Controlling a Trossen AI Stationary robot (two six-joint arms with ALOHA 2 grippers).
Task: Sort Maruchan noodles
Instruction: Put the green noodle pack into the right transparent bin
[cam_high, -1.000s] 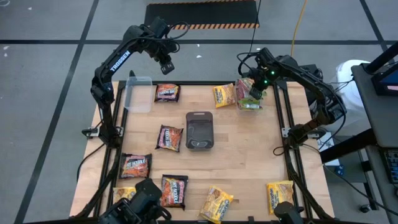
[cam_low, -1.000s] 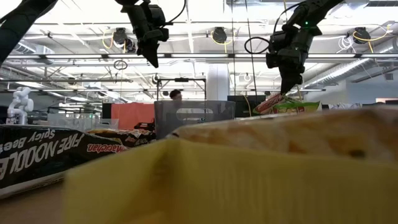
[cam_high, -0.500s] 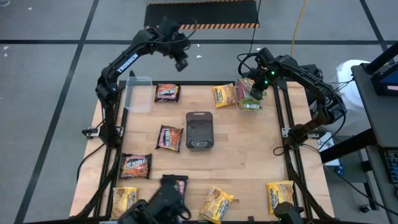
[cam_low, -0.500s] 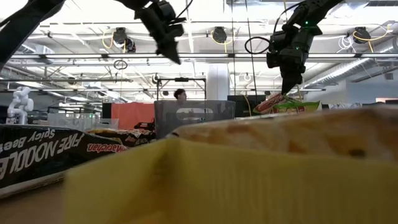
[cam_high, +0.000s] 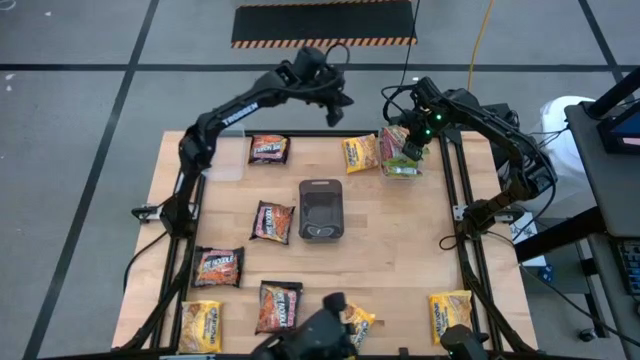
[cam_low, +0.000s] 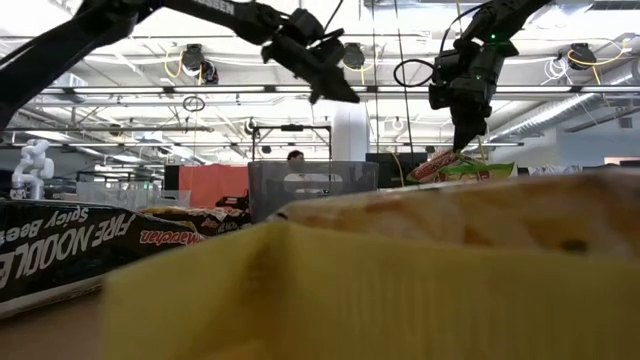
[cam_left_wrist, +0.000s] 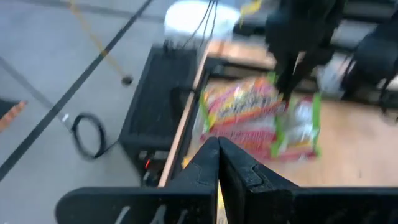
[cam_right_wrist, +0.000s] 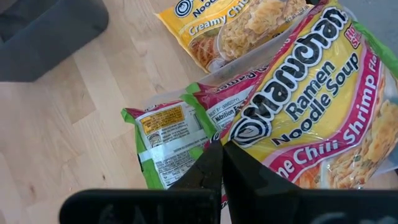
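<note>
Change: left gripper (cam_high: 333, 110) swung off the clear tub (cam_high: 228, 168) at the far-left corner and across the far edge of the table (cam_high: 400, 260), now hanging high past the far edge and aimed at the right-hand pile. Fingers pressed together, carrying nothing.

No change at right gripper (cam_high: 412, 142): parked in the same spot over the far-right corner, fingers pressed together, tips down on the edge of the lime chili shrimp packet (cam_right_wrist: 311, 106). Cannot tell whether a bit of wrapper is pinched between them.

Meaning for the task: probably a handoff or assist at the far-right pile, not a fresh pick. Sorting early. 4 dark packets (cam_high: 272, 220) and 4 yellow ones (cam_high: 449, 315) scattered over the table around the grey tray (cam_high: 321, 210).

Orientation: shrimp packet printed face up, long axis roughly far edge to near edge, a little skewed. In the low view, tilted, higher end up at the right fingers. Overlaps a 2nd green-edged packet (cam_right_wrist: 165, 143) lying back side up, long axis about the same. Creamy chicken packet (cam_high: 360, 152) just beside, flat, face up, long axis skewed across the table.
</note>
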